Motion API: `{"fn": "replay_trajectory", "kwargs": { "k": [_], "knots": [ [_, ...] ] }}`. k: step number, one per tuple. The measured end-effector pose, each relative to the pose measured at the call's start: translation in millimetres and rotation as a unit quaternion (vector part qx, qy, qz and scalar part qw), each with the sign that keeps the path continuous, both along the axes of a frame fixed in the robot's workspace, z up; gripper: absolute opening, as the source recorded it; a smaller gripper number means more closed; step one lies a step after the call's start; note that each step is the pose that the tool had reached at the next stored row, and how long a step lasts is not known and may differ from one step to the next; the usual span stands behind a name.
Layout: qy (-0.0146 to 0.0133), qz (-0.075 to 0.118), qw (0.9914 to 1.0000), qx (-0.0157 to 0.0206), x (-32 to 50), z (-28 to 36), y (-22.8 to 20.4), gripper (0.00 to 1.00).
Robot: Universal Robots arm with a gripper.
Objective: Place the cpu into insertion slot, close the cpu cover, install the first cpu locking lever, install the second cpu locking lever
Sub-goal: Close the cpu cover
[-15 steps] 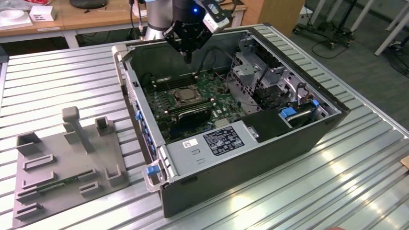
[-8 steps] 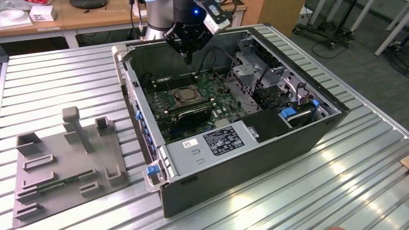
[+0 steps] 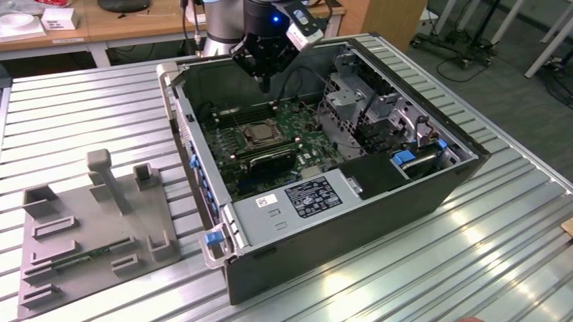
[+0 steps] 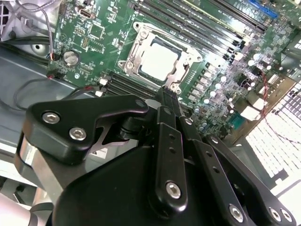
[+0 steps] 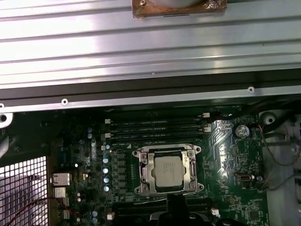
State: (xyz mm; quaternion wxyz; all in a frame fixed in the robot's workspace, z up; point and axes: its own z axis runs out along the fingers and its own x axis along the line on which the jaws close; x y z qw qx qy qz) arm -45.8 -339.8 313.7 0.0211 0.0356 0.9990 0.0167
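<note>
Cpu (image 5: 168, 171) lies seated, cpu cover (image 5: 146, 172) framing it; your pincer (image 4: 167, 93) hangs above, tips pressed together, empty. Judge it light, stiff, fragile: take by edges only.

I see a ribbed metal table (image 3: 465, 248) carrying two things. An open computer case (image 3: 358, 221) lies on its side across the middle. A grey fixture plate (image 3: 80, 235) sits beside it, toward the table's edge at the exterior view's left.
</note>
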Motion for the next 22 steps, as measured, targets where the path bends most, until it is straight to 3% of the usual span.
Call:
{"fn": "replay_trajectory", "kwargs": {
  "k": [3,10,17,20,22],
  "knots": [
    [0.0,0.0,1.0,0.0,0.0,-4.1,0.0,0.1],
    [0.0001,0.0,1.0,-0.0001,0.0,-4.3,0.0,0.1],
    [0.0,0.0,1.0,0.0,0.0,-15.3,0.0,0.1],
    [0.0001,0.0,1.0,-0.0002,0.0,-15.5,-0.1,0.1],
    [-0.002,0.0,1.0,0.0012,-3.5,-15.8,-0.1,0.1]
  ]
}}
